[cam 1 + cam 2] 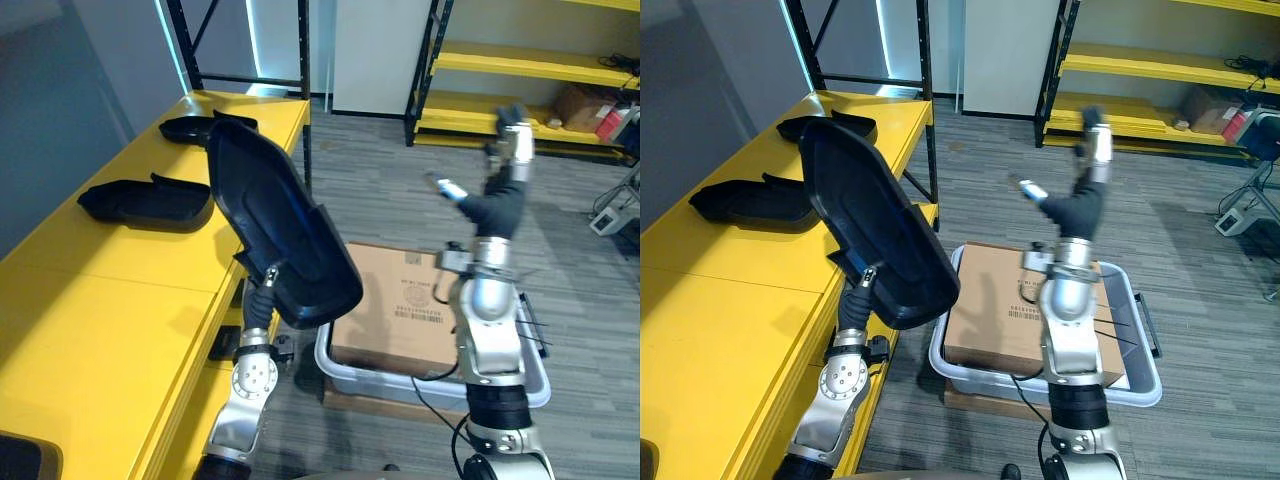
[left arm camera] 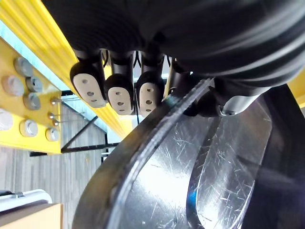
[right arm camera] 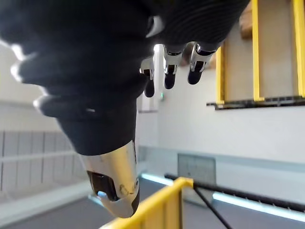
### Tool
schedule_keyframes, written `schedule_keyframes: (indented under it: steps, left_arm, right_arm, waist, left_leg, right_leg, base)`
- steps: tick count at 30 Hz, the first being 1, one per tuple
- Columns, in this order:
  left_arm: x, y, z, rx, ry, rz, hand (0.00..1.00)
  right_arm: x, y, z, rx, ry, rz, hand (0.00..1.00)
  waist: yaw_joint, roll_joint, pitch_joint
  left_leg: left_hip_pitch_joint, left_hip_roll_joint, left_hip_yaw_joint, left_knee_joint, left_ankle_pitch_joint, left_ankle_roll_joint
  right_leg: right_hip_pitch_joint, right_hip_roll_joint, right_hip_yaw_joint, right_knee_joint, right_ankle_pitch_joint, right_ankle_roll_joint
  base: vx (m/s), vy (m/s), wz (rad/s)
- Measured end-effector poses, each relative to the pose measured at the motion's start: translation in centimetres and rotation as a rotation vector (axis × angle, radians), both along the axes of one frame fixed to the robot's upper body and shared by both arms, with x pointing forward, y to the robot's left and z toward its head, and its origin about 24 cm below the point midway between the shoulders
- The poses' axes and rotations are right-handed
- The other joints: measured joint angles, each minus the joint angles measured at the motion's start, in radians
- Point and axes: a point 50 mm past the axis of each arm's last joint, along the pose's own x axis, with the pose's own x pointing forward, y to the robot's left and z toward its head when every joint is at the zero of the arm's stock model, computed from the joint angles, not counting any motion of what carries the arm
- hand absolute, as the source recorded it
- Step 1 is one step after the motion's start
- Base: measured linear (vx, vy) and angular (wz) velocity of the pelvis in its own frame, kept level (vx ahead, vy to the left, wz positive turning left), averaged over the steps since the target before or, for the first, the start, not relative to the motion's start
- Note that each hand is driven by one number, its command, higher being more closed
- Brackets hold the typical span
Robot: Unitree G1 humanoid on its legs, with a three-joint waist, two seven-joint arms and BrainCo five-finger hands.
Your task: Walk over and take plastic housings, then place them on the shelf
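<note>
One black housing (image 1: 275, 220) is gripped by the left hand (image 2: 119, 93), lifted toward the yellow shelf (image 1: 120, 290); the right hand (image 1: 510, 165) is open and empty.

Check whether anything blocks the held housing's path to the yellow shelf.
Nothing visible does. The left hand grips the black housing beside the edge of the shelf, with bare yellow surface right next to it. Two other housings lie farther along the shelf, away from that spot.

Silver-grey arms (image 1: 485, 310), dark ribbed wrist covers (image 1: 497, 208), silver dark-tipped fingers (image 2: 119, 93).
</note>
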Motion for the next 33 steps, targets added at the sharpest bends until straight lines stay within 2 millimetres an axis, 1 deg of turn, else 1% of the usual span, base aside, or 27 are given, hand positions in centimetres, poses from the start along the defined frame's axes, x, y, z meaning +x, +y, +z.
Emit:
schedule_keyframes:
  steps: [1,3,4,6,7,8,9,10,11,12,13,15,16,19,22,23,24,26,28,29,30,32,33]
  left_arm:
    - [-0.1,0.1,0.1,-0.001,-0.003,0.004,1.00]
    - [-0.2,0.7,0.3,-0.004,-0.015,0.035,1.00]
    - [-0.3,0.8,0.5,-0.005,-0.021,0.040,1.00]
    - [-0.7,1.3,1.1,-0.006,-0.047,0.069,1.00]
    - [-0.7,1.4,1.3,-0.006,-0.054,0.073,1.00]
    - [-0.8,1.5,1.5,-0.007,-0.064,0.079,1.00]
    - [-1.1,1.7,1.9,-0.007,-0.080,0.086,1.00]
    - [-1.2,1.7,2.1,-0.007,-0.086,0.087,1.00]
    - [-1.4,1.7,2.2,-0.008,-0.092,0.081,1.00]
    - [-1.6,1.7,2.4,-0.012,-0.096,0.077,1.00]
    - [-1.8,1.7,2.6,-0.013,-0.105,0.076,1.00]
    - [-1.9,1.6,2.9,-0.019,-0.116,0.064,1.00]
    - [-2.0,1.5,3.1,-0.020,-0.122,0.059,1.00]
    - [-2.1,1.4,3.3,-0.022,-0.130,0.040,1.00]
    - [-2.1,1.2,3.2,-0.031,-0.128,0.034,1.00]
    - [-2.1,1.0,3.2,-0.033,-0.129,0.019,1.00]
    - [-2.1,0.9,3.3,-0.033,-0.131,0.011,1.00]
    - [-2.1,0.6,3.2,-0.039,-0.130,0.001,1.00]
    - [-2.2,0.4,3.3,-0.046,-0.133,-0.005,1.00]
    - [-2.3,0.4,3.5,-0.049,-0.139,-0.002,1.00]
    - [-2.5,0.4,4.1,-0.049,-0.164,-0.001,1.00]
    - [-2.6,0.5,4.8,-0.053,-0.197,0.006,1.00]
    - [-2.7,0.5,5.6,-0.055,-0.231,0.009,1.00]
  right_arm:
    - [-0.3,-0.6,-0.3,0.005,0.009,-0.027,0.00]
    - [-1.5,-2.9,-2.5,0.029,0.091,-0.130,0.00]
    - [-1.6,-3.4,-3.3,0.037,0.125,-0.149,0.00]
    - [-2.4,-5.4,-7.6,0.095,0.309,-0.220,0.00]
    - [-2.7,-5.8,-8.9,0.118,0.363,-0.235,0.00]
    - [-3.3,-6.4,-11.0,0.170,0.446,-0.255,0.00]
    - [-4.7,-7.0,-14.5,0.264,0.578,-0.288,0.00]
    - [-5.5,-7.2,-15.9,0.301,0.629,-0.304,0.00]
    - [-6.6,-7.3,-17.9,0.358,0.706,-0.320,0.00]
    - [-8.3,-7.2,-20.3,0.421,0.805,-0.341,0.00]
    - [-9.7,-6.9,-22.2,0.465,0.886,-0.350,0.00]
    - [-11.2,-6.2,-24.2,0.510,0.975,-0.342,0.00]
    - [-12.2,-5.5,-25.7,0.543,1.050,-0.316,0.00]
    - [-13.8,-3.3,-28.8,0.609,1.217,-0.224,0.00]
    - [-14.7,-1.8,-30.4,0.610,1.331,-0.149,0.00]
    - [-15.4,-1.2,-30.9,0.603,1.385,-0.122,0.00]
    - [-15.8,-0.6,-31.3,0.586,1.428,-0.088,0.00]
    - [-16.2,-0.1,-31.7,0.577,1.466,-0.068,0.00]
    - [-16.1,0.5,-31.9,0.551,1.489,-0.036,0.00]
    - [-15.9,0.9,-31.9,0.537,1.493,-0.018,0.00]
    - [-15.5,1.3,-31.9,0.509,1.499,0.010,0.00]
    - [-14.9,1.8,-31.8,0.478,1.499,0.043,0.00]
    - [-14.2,2.1,-31.6,0.446,1.492,0.075,0.00]
  waist:
    - [-0.001,0.000,0.000]
    - [-0.002,-0.001,0.001]
    - [-0.004,-0.001,0.001]
    - [-0.018,-0.001,0.001]
    - [-0.020,-0.001,0.001]
    - [-0.023,0.000,0.002]
    - [-0.025,0.002,0.003]
    - [-0.025,0.003,0.004]
    - [-0.026,0.005,0.005]
    - [-0.026,0.009,0.007]
    - [-0.027,0.012,0.009]
    - [-0.028,0.014,0.011]
    - [-0.027,0.013,0.011]
    - [-0.024,0.015,0.024]
    - [-0.016,0.023,0.031]
    - [-0.010,0.025,0.031]
    - [0.000,0.026,0.032]
    - [0.002,0.028,0.033]
    - [0.010,0.025,0.037]
    - [0.018,0.023,0.040]
    - [0.031,0.018,0.052]
    - [0.035,0.018,0.065]
    - [0.055,0.022,0.083]
  left_leg:
    - [0.000,0.000,0.001,0.000,0.000,0.000]
    - [0.000,0.000,0.002,-0.001,0.000,0.000]
    - [-0.001,0.000,0.002,-0.001,-0.001,0.000]
    - [-0.003,0.001,0.003,-0.002,-0.001,-0.001]
    - [-0.004,0.001,0.003,-0.003,-0.001,-0.001]
    - [-0.006,0.001,0.003,-0.004,-0.001,-0.002]
    - [-0.012,0.002,0.004,-0.007,-0.001,-0.001]
    - [-0.015,0.002,0.003,-0.006,-0.001,-0.001]
    - [-0.015,0.003,0.003,-0.006,-0.001,-0.001]
    - [-0.014,0.003,0.004,-0.006,-0.001,-0.001]
    - [-0.014,0.004,0.004,-0.006,-0.001,-0.001]
    - [-0.014,0.004,0.005,-0.006,-0.001,-0.001]
    - [-0.013,0.005,0.005,-0.005,-0.001,-0.001]
    - [0.000,0.009,0.006,-0.004,-0.008,0.001]
    - [0.000,0.012,0.002,-0.002,-0.028,-0.008]
    - [-0.001,0.014,-0.003,-0.001,-0.028,-0.010]
    - [-0.001,0.015,-0.015,-0.001,-0.029,-0.011]
    - [-0.002,0.017,-0.044,0.000,-0.027,-0.013]
    - [-0.004,0.016,-0.089,0.005,-0.016,-0.018]
    - [-0.007,0.014,-0.113,0.009,-0.009,-0.027]
    - [-0.023,0.006,-0.162,0.030,-0.002,-0.037]
    - [-0.060,-0.008,-0.206,0.069,0.004,-0.049]
    - [-0.080,-0.019,-0.229,0.097,0.009,-0.058]
  right_leg:
    - [0.000,0.000,0.000,0.000,0.000,0.000]
    - [-0.001,0.000,0.001,-0.001,-0.001,0.000]
    - [-0.001,0.000,0.001,-0.001,-0.001,-0.001]
    - [-0.003,0.000,0.001,-0.004,-0.002,-0.003]
    - [-0.003,0.000,0.001,-0.005,-0.002,-0.003]
    - [-0.006,0.001,0.001,-0.005,-0.002,-0.003]
    - [-0.014,0.002,0.002,-0.006,-0.002,-0.002]
    - [-0.015,0.002,0.002,-0.008,0.000,0.000]
    - [-0.015,0.002,0.001,-0.008,0.000,0.001]
    - [-0.014,0.003,0.001,-0.009,0.000,0.001]
    - [-0.014,0.003,0.001,-0.009,0.000,0.001]
    - [-0.014,0.003,0.001,-0.009,0.000,0.001]
    - [-0.012,0.003,0.001,-0.009,0.000,0.001]
    - [0.006,0.000,0.000,-0.009,-0.001,0.001]
    - [0.015,0.001,-0.004,-0.002,-0.012,0.000]
    - [0.017,0.002,-0.011,-0.001,-0.016,-0.004]
    - [0.021,0.002,-0.030,0.006,-0.025,0.003]
    - [0.026,0.002,-0.055,0.021,-0.036,0.001]
    - [0.044,-0.001,-0.108,0.034,-0.053,0.002]
    - [0.049,-0.004,-0.130,0.043,-0.062,0.000]
    - [0.058,-0.014,-0.186,0.069,-0.088,0.001]
    - [0.060,-0.034,-0.267,0.118,-0.119,0.002]
    - [0.061,-0.053,-0.334,0.166,-0.150,0.000]
  base:
    - [-0.04,-0.005,-0.01]
    - [-0.04,-0.004,-0.02]
    - [-0.04,-0.005,-0.03]
    - [-0.02,-0.004,-0.01]
    - [0.00,0.000,0.00]
    - [0.00,0.000,0.00]
    - [0.00,0.000,0.00]
    - [0.00,0.000,0.00]
    - [0.03,-0.008,0.02]
    - [0.04,-0.007,0.00]
    - [0.00,0.000,0.00]
    - [0.00,0.000,0.00]
    - [0.00,0.000,0.00]
    - [-0.01,-0.001,0.00]
    - [-0.07,-0.011,0.04]
    - [-0.02,-0.023,0.17]
    - [-0.01,-0.033,0.25]
    - [0.03,-0.052,0.49]
    - [0.06,-0.056,0.68]
    - [0.07,-0.055,0.91]
    - [0.06,-0.056,1.11]
    - [0.03,-0.029,1.48]
    - [0.02,-0.002,1.39]
